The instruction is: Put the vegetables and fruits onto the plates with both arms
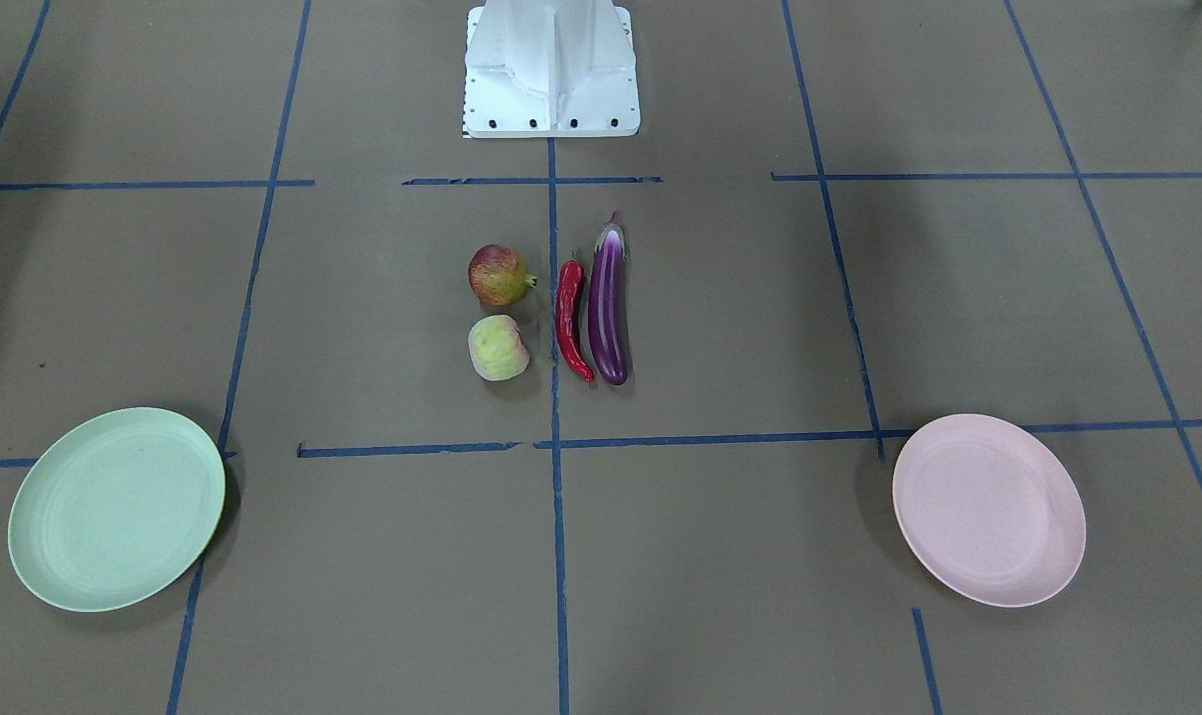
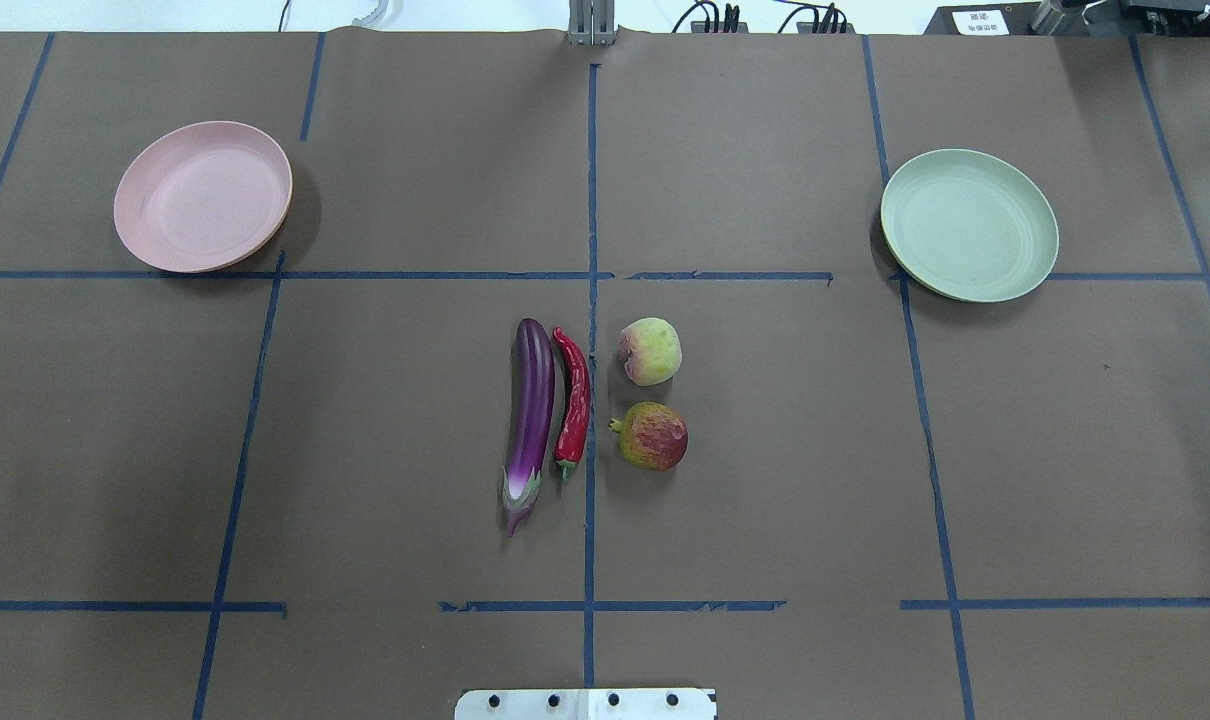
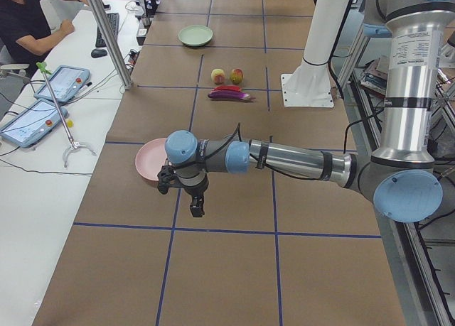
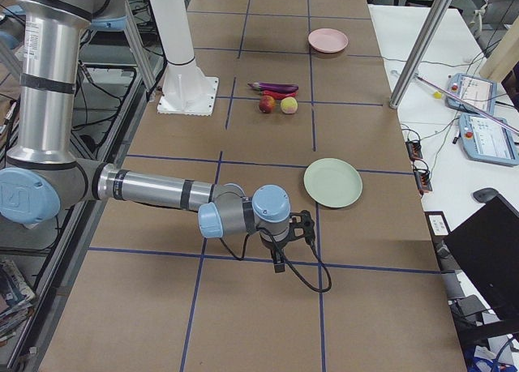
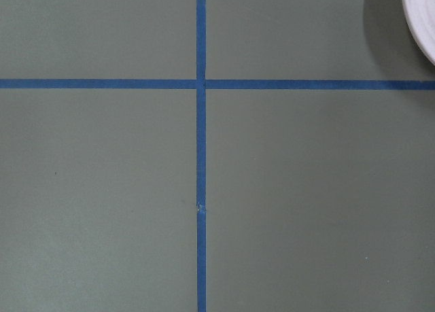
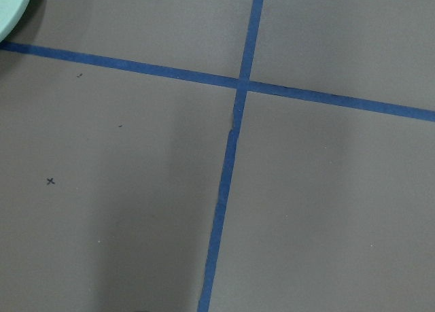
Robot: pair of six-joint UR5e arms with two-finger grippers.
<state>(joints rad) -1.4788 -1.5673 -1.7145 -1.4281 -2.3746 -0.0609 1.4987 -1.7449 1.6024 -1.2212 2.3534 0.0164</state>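
The purple eggplant [image 2: 531,415] and red chili [image 2: 573,400] lie side by side at the table's middle. Just to their right in the overhead view are the peach [image 2: 650,350] and pomegranate [image 2: 653,436]. The pink plate [image 2: 203,196] sits far left and the mint green plate [image 2: 969,224] far right, both bare. My left gripper [image 3: 197,207] hangs over the table beside the pink plate [image 3: 151,160]. My right gripper [image 4: 280,262] hangs beside the green plate [image 4: 333,182]. Both are open. Both are far from the produce.
The white base block [image 1: 551,70] stands at the robot side of the table. Blue tape lines cross the brown table cover. A metal pole [image 3: 106,35], tablets [image 3: 32,120] and a seated person [image 3: 28,17] are beside the table's operator side.
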